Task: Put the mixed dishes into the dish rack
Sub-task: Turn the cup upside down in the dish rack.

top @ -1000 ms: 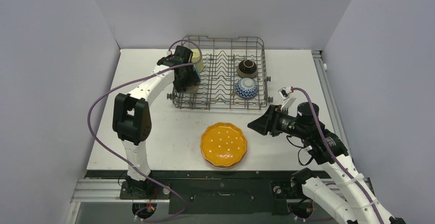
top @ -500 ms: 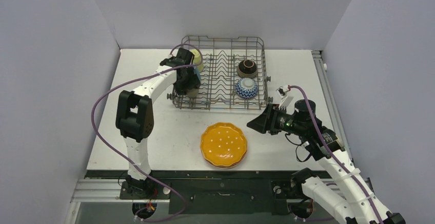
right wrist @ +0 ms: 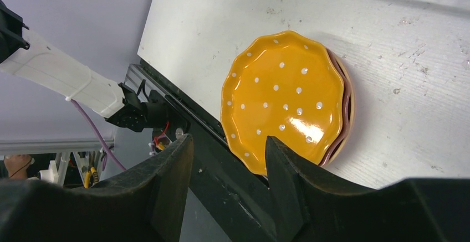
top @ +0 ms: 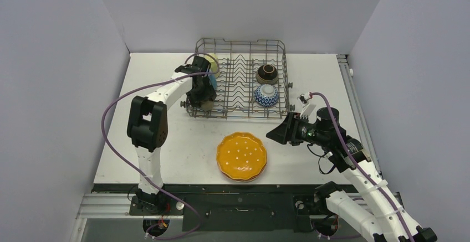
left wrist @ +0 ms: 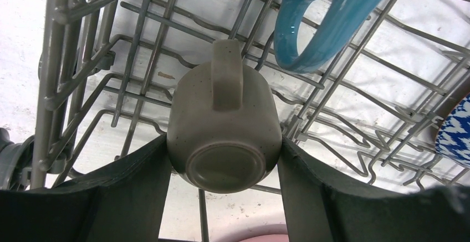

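Slid toward the rack's 7 o'clock corner, the left gripper (left wrist: 224, 161) clamped the speckled grey ceramic mug (left wrist: 224, 114) inside the square grey wire dish rack (top: 242, 44), with a glossy blue mug (left wrist: 316, 37) crowding its 1 o'clock. The right gripper (right wrist: 230, 159), fingers apart, hovered at the orange scalloped dotted plate's (top: 241, 155) 2 o'clock.
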### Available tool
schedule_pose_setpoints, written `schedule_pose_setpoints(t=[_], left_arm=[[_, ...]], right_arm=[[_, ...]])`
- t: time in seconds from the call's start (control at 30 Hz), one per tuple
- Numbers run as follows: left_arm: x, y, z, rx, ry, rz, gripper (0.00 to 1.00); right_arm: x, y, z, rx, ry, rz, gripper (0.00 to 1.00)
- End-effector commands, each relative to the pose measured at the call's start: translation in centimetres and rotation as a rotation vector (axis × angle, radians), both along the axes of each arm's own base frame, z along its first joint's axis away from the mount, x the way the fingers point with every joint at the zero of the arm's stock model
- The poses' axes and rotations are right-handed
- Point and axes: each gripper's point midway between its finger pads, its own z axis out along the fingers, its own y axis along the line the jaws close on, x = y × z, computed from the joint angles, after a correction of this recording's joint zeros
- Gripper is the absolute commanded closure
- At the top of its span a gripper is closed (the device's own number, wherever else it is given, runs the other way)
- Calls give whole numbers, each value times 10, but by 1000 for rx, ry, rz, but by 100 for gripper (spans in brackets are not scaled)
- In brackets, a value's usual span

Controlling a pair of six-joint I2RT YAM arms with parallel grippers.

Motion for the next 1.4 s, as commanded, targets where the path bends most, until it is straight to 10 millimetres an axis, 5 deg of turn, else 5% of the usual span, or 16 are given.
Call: schedule_pose_setpoints(t=[0.0, 0.27, 0.73, 0.9, 1.37], left_arm=[[4, 4, -4, 6, 8, 11, 90], [3, 6, -5, 20, 16, 1, 77], [-5, 14, 3, 53, 15, -11, 32], [-5, 15, 10, 44, -8, -12, 1], [-7, 19, 30, 57, -41, -26, 4]], right_arm=[[4, 0, 5, 11, -49, 1, 53], [2, -2, 4, 4, -50, -4, 52], [0, -2, 6, 16, -48, -4, 51], [-2, -3, 8, 19, -54, -5, 51], [-4, -5, 13, 23, -63, -13, 51]])
